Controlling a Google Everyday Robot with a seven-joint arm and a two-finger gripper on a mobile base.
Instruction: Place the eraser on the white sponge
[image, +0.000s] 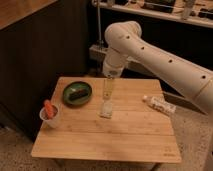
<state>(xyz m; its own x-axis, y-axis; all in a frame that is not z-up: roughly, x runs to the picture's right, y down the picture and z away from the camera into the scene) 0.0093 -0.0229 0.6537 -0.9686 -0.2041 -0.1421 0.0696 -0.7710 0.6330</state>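
The eraser, a small dark block with a reddish edge, lies inside the green bowl at the table's left. The white sponge lies flat near the middle of the table. My gripper hangs straight down from the white arm, well above and behind the sponge, to the right of the bowl. I see nothing held in it.
A white cup with an orange carrot-like thing stands at the left edge. A white tube with coloured marks lies at the right. The wooden table stands by a dark wall, with shelving behind.
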